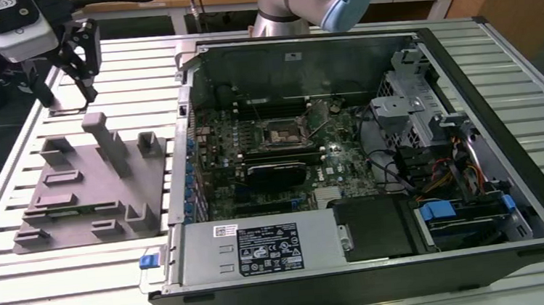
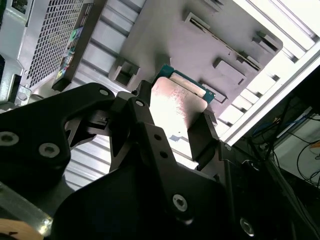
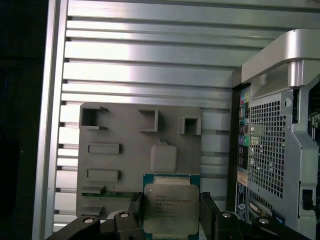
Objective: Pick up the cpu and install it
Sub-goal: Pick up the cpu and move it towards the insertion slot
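The cpu (image 3: 171, 207), a flat square chip with a shiny silver-grey top and a thin green rim, sits between my two black fingers (image 3: 209, 214) in both wrist views. My gripper (image 3: 171, 216) is shut on the cpu (image 2: 176, 105) and holds it in the air over the grey moulded tray (image 3: 125, 165). In the exterior view my gripper (image 1: 69, 85) hangs at the far left, high above the tray (image 1: 80, 189). The dark square socket (image 1: 278, 130) lies on the motherboard inside the open computer case, well to the exterior view's right of my gripper.
The open computer case (image 1: 507, 178) stands to the exterior view's right of the tray, its metal side wall (image 1: 188, 130) upright between them. Inside are a power supply (image 1: 260, 248), cables and drive bays. The slatted metal table (image 1: 59, 286) has an edge at the exterior view's left.
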`<state>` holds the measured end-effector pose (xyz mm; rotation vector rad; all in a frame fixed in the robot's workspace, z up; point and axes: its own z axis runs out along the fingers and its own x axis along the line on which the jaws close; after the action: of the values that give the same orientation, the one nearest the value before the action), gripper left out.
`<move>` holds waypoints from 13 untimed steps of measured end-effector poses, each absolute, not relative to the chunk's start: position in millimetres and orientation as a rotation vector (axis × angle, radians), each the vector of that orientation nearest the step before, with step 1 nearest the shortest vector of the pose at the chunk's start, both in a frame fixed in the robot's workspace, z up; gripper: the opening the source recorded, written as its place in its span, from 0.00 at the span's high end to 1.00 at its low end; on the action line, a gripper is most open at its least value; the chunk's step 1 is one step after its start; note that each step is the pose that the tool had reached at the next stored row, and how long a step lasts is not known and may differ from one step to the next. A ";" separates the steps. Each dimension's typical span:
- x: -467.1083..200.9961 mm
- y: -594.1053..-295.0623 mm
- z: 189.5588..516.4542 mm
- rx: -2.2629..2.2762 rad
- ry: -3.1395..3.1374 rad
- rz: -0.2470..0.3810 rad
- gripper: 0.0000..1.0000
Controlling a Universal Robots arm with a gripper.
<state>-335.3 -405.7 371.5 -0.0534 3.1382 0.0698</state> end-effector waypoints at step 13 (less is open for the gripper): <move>-318.3 -405.8 371.4 -0.053 3.138 0.070 0.46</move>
<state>-318.3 -405.8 371.4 -0.0534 3.1382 0.0697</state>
